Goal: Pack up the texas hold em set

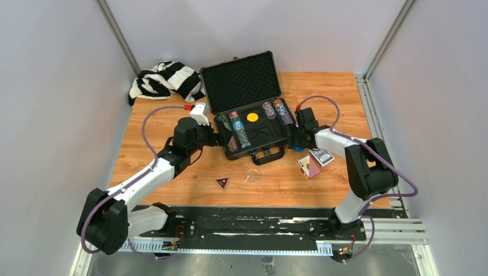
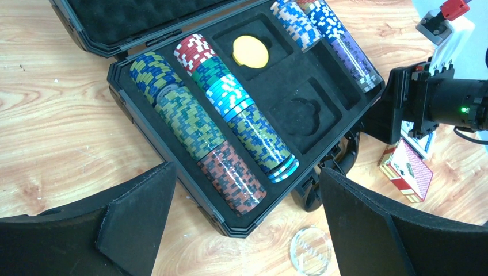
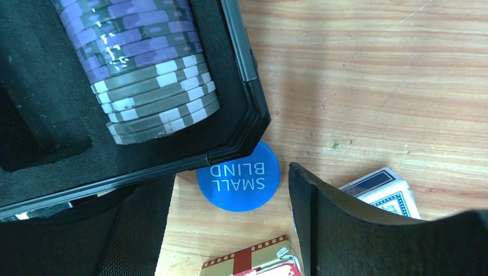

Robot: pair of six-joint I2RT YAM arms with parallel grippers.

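The black case (image 1: 239,60) lies open mid-table, its foam tray holding multicoloured chip stacks (image 1: 238,133) and a yellow disc (image 1: 252,117). My left gripper (image 1: 214,137) is open at the case's front left corner; in the left wrist view (image 2: 247,230) its jaws straddle that corner (image 2: 239,229), near a clear disc (image 2: 311,250). My right gripper (image 1: 292,139) is open at the case's front right corner. In the right wrist view (image 3: 230,224) a blue "SMALL BLIND" disc (image 3: 238,177) lies on the wood between its jaws, touching the case rim (image 3: 241,52). A red card deck (image 1: 309,167) and a blue-backed deck (image 1: 321,156) lie beside it.
A black-and-white striped cloth (image 1: 166,80) lies at the back left. A small dark red triangle (image 1: 222,183) lies on the wood in front of the case, with the clear disc (image 1: 252,176) to its right. The case handle (image 1: 268,155) points to the near edge.
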